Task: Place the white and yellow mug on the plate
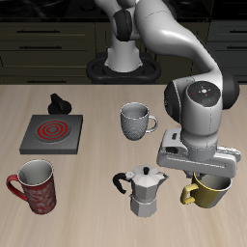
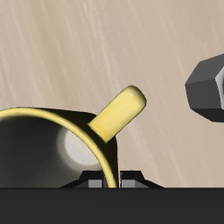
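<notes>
Exterior view: near the table's front edge, the white and yellow mug (image 1: pixel 209 190) stands on the wood directly under the gripper (image 1: pixel 207 174), handle pointing toward the moka pot (image 1: pixel 145 191) beside it. The wrist view puts the mug's rim (image 2: pixel 52 131) between the fingers, handle (image 2: pixel 120 112) angled outward; whether the jaws are spread or closed on the rim cannot be told. Farther back stand the grey patterned mug (image 1: pixel 136 120) and burner (image 1: pixel 53 132); no plate is visible.
</notes>
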You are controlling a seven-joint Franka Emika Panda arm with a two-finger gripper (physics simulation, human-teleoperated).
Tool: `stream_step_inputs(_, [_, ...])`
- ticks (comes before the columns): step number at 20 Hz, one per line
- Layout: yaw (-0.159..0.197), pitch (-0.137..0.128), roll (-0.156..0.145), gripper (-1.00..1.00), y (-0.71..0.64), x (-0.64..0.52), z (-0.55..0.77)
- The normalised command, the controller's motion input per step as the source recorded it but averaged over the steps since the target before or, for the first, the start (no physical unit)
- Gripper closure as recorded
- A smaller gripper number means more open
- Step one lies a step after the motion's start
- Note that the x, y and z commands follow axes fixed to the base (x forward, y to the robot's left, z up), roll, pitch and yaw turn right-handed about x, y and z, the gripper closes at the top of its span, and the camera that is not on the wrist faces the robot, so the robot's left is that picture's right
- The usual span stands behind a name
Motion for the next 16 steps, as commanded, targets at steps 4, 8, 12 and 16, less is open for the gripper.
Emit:
stream_step_inputs(4, [0.052, -0.034, 0.01, 1.0, 0.0, -0.01, 0.09])
stream_step_inputs(8, [0.014, -0.033, 0.006, 1.0, 0.08, -0.15, 0.1])
stream_step_inputs(12, [0.048, -0.065, 0.017, 1.0, 0.13, -0.25, 0.17])
stream_step_inputs(16, [0.047, -0.083, 0.013, 1.0, 0.13, -0.41, 0.22])
